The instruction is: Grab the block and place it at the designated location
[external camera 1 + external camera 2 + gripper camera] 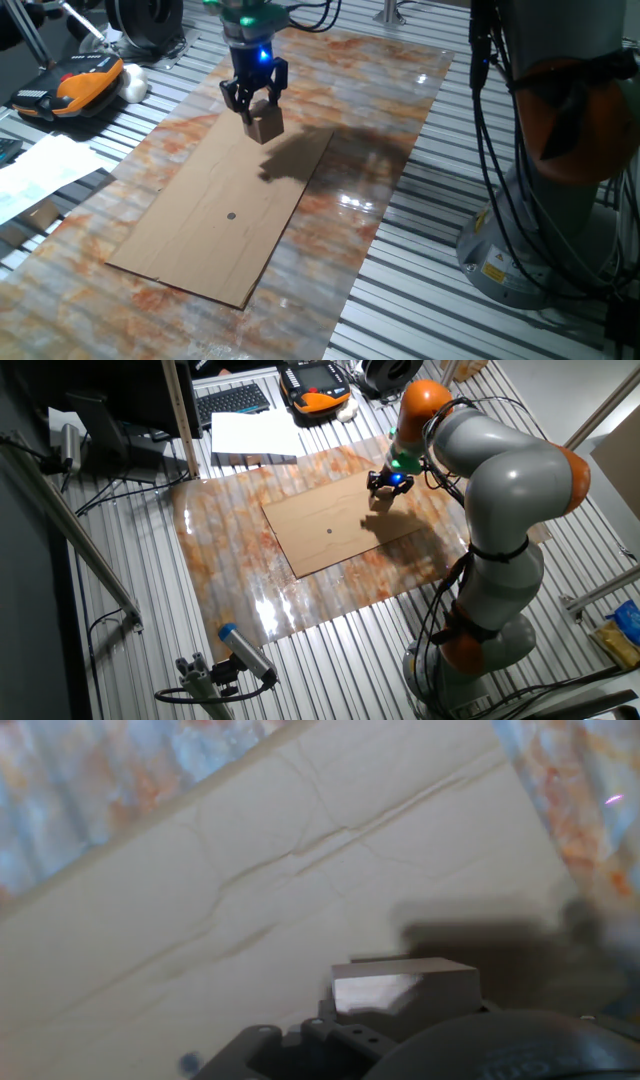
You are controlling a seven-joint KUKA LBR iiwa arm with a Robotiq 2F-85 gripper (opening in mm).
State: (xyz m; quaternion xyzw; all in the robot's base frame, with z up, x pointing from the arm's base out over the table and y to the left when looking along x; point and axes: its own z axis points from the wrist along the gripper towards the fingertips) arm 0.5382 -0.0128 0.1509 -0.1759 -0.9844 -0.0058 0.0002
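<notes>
My gripper (257, 110) is shut on the block (266, 127), a small light-tan wooden cube, and holds it well above the far end of the brown cardboard sheet (190, 245). The block's shadow falls on the sheet to the right. The designated location, a tiny dark dot (231, 215), is marked near the sheet's middle, well in front of the block. The other fixed view shows the gripper (388, 484) at the sheet's right corner and the dot (329, 530) to its left. In the hand view the block (400, 992) sits between the fingers over creased cardboard (230, 910).
The cardboard lies on a marbled orange-grey tabletop (390, 120). An orange teach pendant (80, 82) and white papers (40, 170) lie at the left. The arm's base (540, 230) with cables stands at the right. A keyboard (232, 400) lies behind the table.
</notes>
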